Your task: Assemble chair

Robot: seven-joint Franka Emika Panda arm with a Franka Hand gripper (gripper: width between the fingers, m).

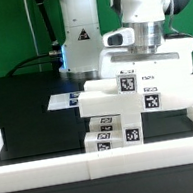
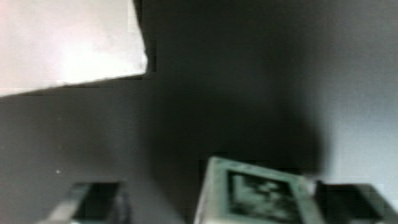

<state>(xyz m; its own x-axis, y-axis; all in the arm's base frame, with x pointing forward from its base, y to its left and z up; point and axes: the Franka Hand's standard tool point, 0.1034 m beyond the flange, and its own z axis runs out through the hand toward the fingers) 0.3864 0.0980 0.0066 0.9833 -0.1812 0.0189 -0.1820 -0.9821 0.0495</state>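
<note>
The black table [image 1: 25,106] fills the exterior frame's middle, with the white border rail [image 1: 104,159] along the bottom. At centre-right stands the chair [image 1: 126,105], its tagged white blocks stacked. Just above it, the gripper [image 1: 147,56] hangs; its jaws stand open.

A black table top [image 1: 25,106] filled the middle of the exterior view, matte and dark, with a faint sheen toward the exterior view's left. A long low white border rail [image 1: 55,168] ran along its near edge, with short white rails turning back at both ends. Behind the table hung a green backdrop [image 1: 4,33], evenly lit, and a thin dark cable [image 1: 34,23] dropped in front of it. Bright, soft light fell from above without hard shadows. In the wrist view the surroundings were blurred: mostly dark surface, with one pale patch [image 2: 68,42] in a corner whose nature could not be told.
</note>
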